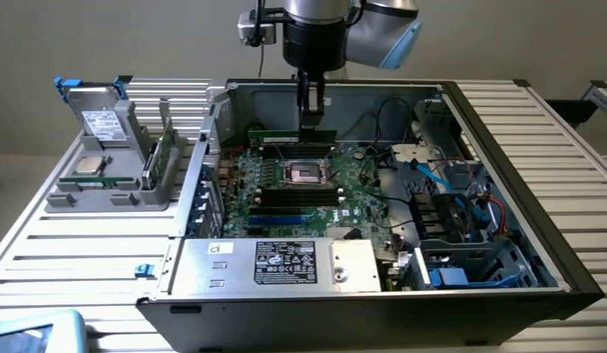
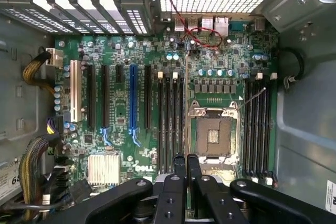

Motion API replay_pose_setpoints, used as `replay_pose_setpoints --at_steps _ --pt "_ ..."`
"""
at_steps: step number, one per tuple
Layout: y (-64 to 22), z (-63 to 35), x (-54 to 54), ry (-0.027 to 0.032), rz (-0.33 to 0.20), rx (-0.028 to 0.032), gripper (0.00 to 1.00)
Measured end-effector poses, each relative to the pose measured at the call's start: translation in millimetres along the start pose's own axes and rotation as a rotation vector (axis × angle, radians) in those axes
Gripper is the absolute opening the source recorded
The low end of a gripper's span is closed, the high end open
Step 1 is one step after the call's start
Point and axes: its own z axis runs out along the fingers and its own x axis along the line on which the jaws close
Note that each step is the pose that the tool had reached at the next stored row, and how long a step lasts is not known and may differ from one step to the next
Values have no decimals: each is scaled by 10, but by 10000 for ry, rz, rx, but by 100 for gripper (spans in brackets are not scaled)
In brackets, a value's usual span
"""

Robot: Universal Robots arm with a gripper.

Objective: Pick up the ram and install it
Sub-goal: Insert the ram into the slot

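The gripper (image 1: 311, 126) hangs straight down from the arm into the open computer case (image 1: 500, 140), its fingers clamped on the top edge of the ram (image 1: 292, 137). In the exterior view the ram is a long green stick held level on its long edge, stretching from the gripper towards 9 o'clock. It sits at 12 o'clock of the open processor socket (image 1: 306, 173), over the far part of the motherboard (image 1: 358, 195). Whether its lower edge touches the board cannot be told.

In the wrist view the gripper (image 2: 186, 174) holds the ram (image 2: 185, 103) edge-on, so it shows as a thin pale line. The line runs along the black slots (image 2: 170, 119) just beside the socket (image 2: 214, 135).

At 6 o'clock of the socket in the exterior view lies another bank of black slots (image 1: 298, 196). Further towards 6 o'clock a metal box with a label (image 1: 284, 263) fills the near side of the case. Blue cables (image 1: 431, 176) lie at 3 o'clock.

Outside the case, at 9 o'clock, a grey holder (image 1: 107, 198) stands on the slatted bench (image 1: 78, 250). It carries a second green stick (image 1: 162, 158) upright on its edge and a square silver chip (image 1: 91, 163).
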Motion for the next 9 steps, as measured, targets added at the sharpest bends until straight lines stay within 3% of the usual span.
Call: replay_pose_setpoints --at_steps 3,9 --pt "-23 53 -10 32 0 -2 13" --pt "-27 161 8 33 0 -1 13"
